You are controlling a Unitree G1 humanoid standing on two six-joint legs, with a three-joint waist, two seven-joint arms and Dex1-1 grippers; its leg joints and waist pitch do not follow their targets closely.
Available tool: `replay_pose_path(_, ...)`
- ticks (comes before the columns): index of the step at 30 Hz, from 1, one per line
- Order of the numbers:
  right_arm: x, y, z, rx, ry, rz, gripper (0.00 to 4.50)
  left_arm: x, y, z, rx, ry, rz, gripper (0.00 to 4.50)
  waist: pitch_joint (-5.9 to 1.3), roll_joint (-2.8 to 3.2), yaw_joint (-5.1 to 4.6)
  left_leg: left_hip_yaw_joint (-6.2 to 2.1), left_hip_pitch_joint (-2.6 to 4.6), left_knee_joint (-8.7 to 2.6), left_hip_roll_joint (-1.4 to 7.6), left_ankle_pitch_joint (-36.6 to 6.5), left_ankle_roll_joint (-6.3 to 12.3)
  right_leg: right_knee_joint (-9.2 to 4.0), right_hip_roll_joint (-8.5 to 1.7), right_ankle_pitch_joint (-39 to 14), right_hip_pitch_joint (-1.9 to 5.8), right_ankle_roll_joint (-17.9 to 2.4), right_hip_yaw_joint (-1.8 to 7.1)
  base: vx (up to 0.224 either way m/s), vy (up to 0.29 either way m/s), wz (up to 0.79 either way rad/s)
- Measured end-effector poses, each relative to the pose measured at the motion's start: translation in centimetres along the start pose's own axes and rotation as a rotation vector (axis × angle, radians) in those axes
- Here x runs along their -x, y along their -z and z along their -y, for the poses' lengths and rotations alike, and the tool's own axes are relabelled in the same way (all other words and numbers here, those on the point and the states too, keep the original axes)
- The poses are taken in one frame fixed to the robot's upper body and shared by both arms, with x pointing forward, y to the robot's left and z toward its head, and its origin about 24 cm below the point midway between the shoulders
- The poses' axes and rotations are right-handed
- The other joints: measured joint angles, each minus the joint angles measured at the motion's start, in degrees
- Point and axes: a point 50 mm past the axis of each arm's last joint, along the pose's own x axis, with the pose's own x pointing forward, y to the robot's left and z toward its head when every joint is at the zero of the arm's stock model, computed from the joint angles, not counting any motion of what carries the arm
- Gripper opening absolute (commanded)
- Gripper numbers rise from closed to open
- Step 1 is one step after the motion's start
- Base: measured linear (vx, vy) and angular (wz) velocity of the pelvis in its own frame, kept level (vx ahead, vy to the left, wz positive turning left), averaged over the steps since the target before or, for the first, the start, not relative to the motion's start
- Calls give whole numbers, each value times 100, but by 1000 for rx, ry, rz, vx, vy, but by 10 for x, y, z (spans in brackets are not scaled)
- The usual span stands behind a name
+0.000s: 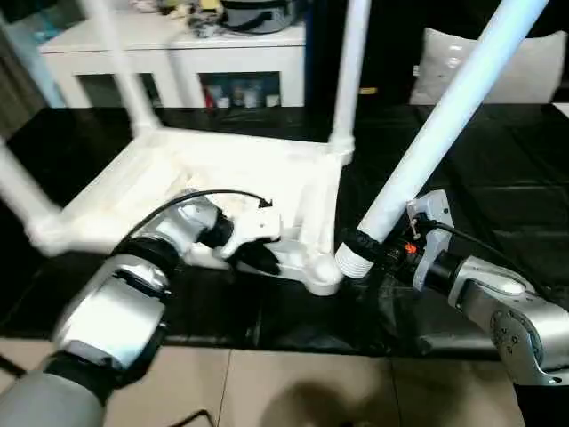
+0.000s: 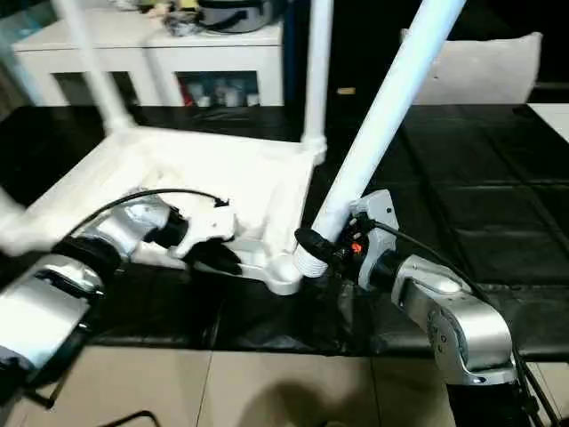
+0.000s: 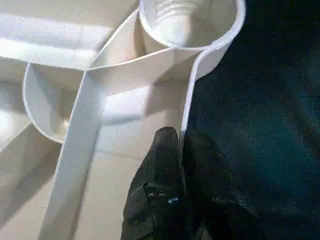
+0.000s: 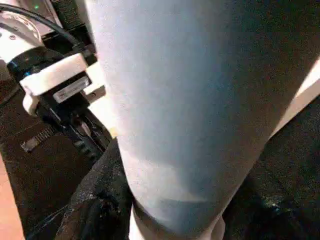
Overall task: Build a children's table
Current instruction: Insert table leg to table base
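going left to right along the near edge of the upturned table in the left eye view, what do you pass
left end effector pinching the table's near rim → empty corner socket → ribbed end of the loose leg → right end effector holding that leg

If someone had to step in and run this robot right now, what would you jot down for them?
Left gripper: shut on the thin rim wall of the upside-down white plastic tabletop, beside the near corner socket, which has no leg in it.
Right gripper: closed around the threaded end of the fourth long white tapered leg, held slanted with its end right beside that socket, not yet in.
Tabletop lies on the black-covered work surface.
Done: three legs stand in their sockets.
Left: seat the fourth leg, then turn the table upright.
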Motion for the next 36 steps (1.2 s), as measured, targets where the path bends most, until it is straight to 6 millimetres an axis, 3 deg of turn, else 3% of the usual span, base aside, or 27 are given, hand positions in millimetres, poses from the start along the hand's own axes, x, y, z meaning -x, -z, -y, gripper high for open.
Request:
replay_pose_path(3,-2,-5,0,9,-7,5,191,-4,0,2,43,-10,33,0,-1,-1,-46,2,-17,0,-1,-22,-6,25,-5,1,-1,-1,1,0,0,0)
replay_pose_path(9,-7,-7,-2,9,-20,7,191,-9,-2,9,-26,-77,39,0,-14,16,57,1,15,-45,4,-26,-17,54,-5,1,0,-1,-10,0,0,0)
replay_pose_path(16,-7,-7,-2,12,-27,2,191,-7,-2,36,-93,-146,70,0,-17,22,-24,9,-8,-59,5,-32,-27,55,-4,-2,-37,4,1,0,0,0)
replay_pose_path(24,-7,-7,-2,17,-37,-4,191,-8,-5,56,-48,-136,104,0,-16,24,-21,11,-20,-71,5,-36,-33,114,-4,-48,-77,23,7,0,0,0)
replay_pose_path(26,-7,-7,-2,18,-39,-6,191,-13,-7,59,-65,-127,143,59,-12,18,19,10,-27,-71,5,-36,-33,122,-4,-52,-85,23,7,0,0,0)
replay_pose_path(29,-7,-6,-2,16,-39,-12,191,-13,-13,59,-81,-140,204,62,-11,16,74,9,-49,-60,6,-35,-34,131,-5,-51,-104,22,10,0,0,0)
replay_pose_path(31,-7,-5,-2,23,-43,-20,191,-9,-16,57,-103,-147,234,87,-12,16,107,9,-48,-59,5,-36,-35,134,-5,-51,-105,21,14,0,0,0)
replay_pose_path(36,-7,-5,-3,25,-54,-21,191,-8,-13,52,-104,-160,257,100,-12,16,119,10,-47,-56,4,-35,-36,137,-4,-51,-104,22,17,0,0,0)
